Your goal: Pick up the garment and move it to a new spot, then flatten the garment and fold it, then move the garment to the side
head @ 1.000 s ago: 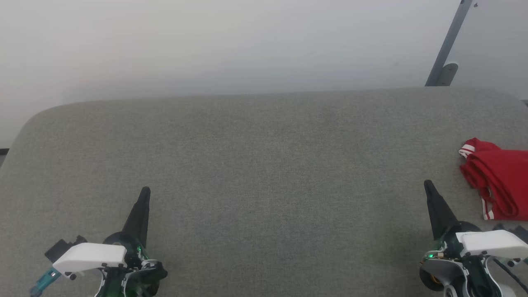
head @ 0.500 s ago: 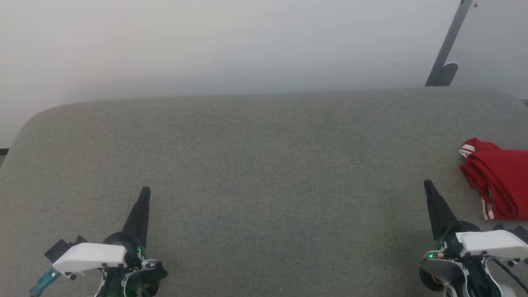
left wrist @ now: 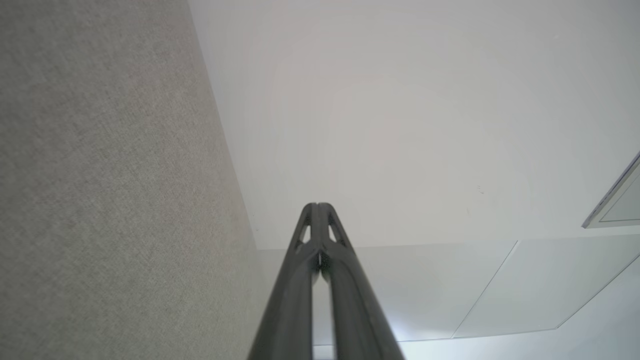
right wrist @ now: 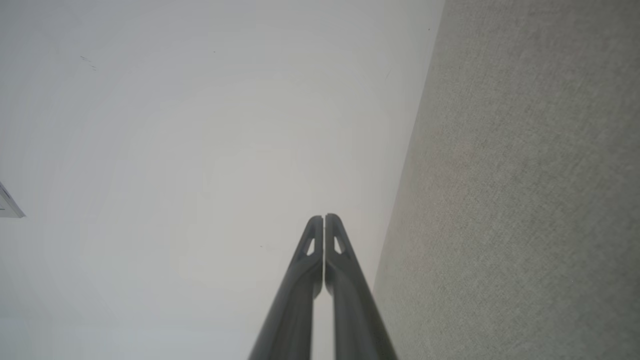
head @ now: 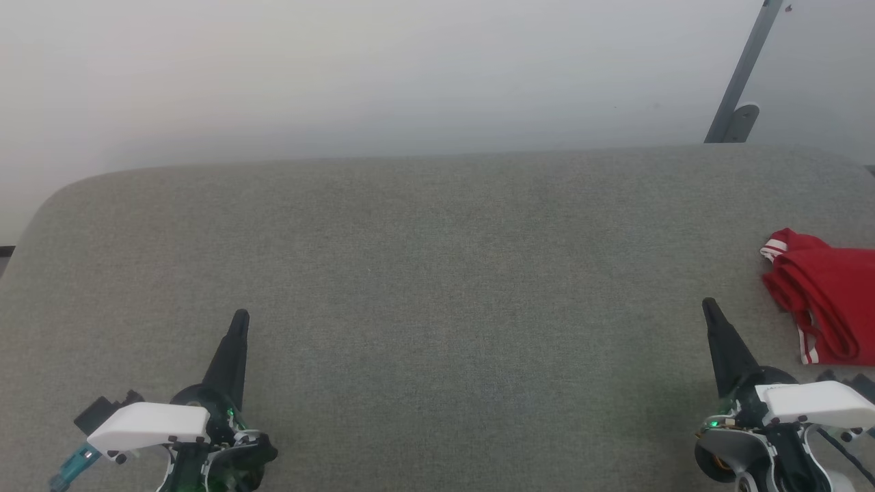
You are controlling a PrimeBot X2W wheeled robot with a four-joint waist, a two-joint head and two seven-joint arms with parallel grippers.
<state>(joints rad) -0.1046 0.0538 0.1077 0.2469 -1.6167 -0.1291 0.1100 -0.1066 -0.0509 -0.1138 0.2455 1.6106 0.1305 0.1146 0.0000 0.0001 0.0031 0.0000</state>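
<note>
One soft, light red jersey shirt (head: pixel 824 301) with red-and-white striped trim is likely going to sag and drape when lifted, so pinching a bunched outer fold or the striped edge is looking like the surest hold. It is lying in rolled red folds, partly cut off at the head view's right edge, on the grey fabric-covered table (head: pixel 437 273), near the dark two-fingered right gripper (head: pixel 708 304) but apart from it. That gripper and the dark left gripper (head: pixel 240 316) are resting with fingers pressed together, holding nothing.

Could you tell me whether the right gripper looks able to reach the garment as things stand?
Probably yes: the garment lies bunched just right of the right gripper, nothing between them; the shut jaws must open first.
</note>
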